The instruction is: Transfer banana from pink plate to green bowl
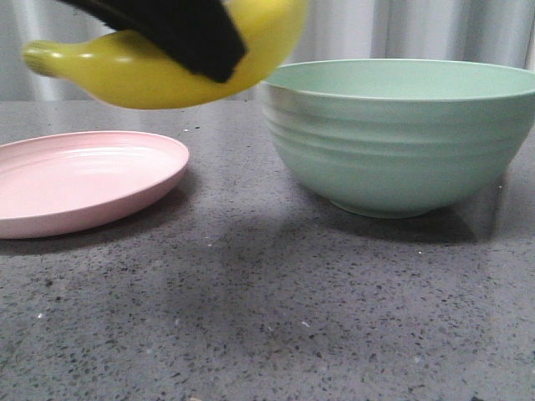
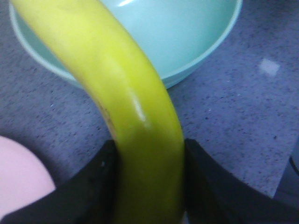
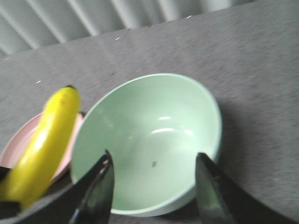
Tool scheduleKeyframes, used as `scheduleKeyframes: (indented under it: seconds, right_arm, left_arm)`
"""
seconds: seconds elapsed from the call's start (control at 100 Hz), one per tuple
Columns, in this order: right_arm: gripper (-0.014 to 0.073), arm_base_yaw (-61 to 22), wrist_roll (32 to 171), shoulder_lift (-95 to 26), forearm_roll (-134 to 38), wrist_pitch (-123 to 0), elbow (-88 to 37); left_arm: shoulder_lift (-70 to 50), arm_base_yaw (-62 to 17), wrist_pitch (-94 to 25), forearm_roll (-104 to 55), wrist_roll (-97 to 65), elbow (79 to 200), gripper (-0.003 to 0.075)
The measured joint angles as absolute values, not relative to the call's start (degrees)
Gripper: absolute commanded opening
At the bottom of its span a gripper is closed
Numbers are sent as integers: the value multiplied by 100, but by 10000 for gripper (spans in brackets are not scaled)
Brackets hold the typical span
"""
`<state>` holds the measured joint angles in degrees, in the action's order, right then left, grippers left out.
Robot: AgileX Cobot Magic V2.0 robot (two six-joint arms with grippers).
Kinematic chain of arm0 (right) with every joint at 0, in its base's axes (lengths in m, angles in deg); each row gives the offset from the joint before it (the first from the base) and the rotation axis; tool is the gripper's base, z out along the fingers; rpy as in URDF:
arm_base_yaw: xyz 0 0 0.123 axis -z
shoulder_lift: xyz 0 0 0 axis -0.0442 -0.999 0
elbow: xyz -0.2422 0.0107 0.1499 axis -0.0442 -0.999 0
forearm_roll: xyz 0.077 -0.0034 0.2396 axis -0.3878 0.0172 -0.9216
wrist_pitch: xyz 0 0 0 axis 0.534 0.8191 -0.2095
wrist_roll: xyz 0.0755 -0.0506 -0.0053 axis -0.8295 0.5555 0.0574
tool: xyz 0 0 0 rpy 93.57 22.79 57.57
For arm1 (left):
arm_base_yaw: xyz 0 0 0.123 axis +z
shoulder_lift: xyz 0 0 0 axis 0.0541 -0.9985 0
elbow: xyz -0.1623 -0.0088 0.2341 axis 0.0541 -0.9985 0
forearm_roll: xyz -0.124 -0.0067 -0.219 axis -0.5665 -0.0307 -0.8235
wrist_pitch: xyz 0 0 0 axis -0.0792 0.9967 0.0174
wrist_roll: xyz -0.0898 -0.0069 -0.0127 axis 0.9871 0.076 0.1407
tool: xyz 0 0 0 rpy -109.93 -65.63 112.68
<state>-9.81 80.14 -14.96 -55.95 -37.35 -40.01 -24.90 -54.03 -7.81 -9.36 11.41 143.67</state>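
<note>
Banana (image 1: pixel 142 75) aloft in the left claw (image 2: pixel 148 177) – pink plate (image 1: pixel 75 180) and green bowl (image 3: pixel 145 140) bare, right claw (image 3: pixel 154 186) agape

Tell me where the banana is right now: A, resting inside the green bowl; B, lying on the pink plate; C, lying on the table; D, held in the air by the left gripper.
D: the banana hangs clamped in the left gripper, above the pink plate and beside the green bowl, which is empty.
</note>
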Motion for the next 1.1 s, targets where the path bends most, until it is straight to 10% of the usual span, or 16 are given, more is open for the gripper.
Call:
scheduleKeyframes:
  seconds: [0.8,0.95,1.1]
  right_arm:
    - [328,-2872,8014,-4450,-6388,-4816,-2975]
    - [139,-2872,7988,-4459,-6438,-4816,-2965]
    - [-70,-2872,7866,-4459,-6529,-4858,-2952]
  left_arm:
    - [-2490,-5876,-1103,-914,1174,14376,-20]
    - [-2490,-5876,-1093,-914,1196,14376,5]
    - [-2490,-5876,-1115,-899,1208,14376,246]
